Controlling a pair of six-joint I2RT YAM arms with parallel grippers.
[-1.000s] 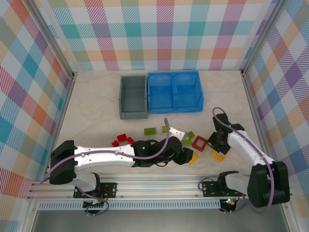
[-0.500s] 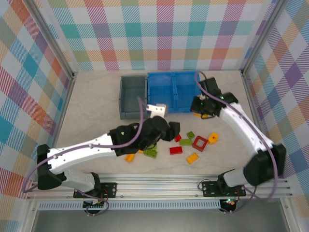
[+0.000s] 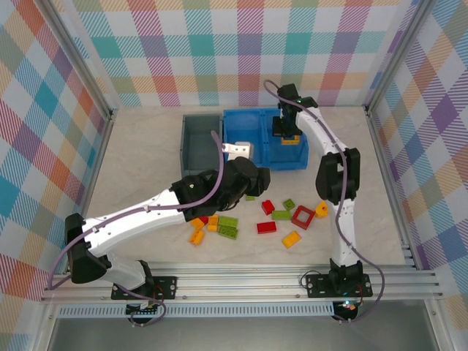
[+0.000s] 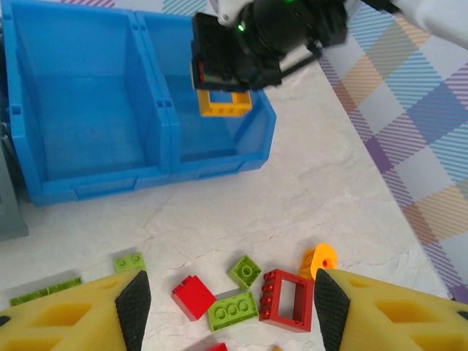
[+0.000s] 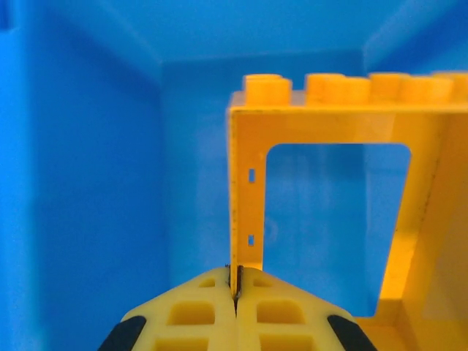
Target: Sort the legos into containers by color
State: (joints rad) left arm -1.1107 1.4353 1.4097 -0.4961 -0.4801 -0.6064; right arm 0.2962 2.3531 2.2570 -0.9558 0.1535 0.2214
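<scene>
Pale table: grey bin, blue bin at back; legos scattered nearer.

Left arm and right arm: white link shells, black joint housings, black base blocks. One lilac cable runs in loose loops along each arm. Left tool and right tool: orange-yellow moulded fingers with recessed pockets, and black pads at the tips.

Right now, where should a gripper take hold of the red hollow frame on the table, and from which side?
Probably from straight above. The red frame lies flat, opening upward, so one finger can enter the opening and the other stay outside, pinching a thin bar. Avoid the studded side: a green brick sits close beside it.
</scene>
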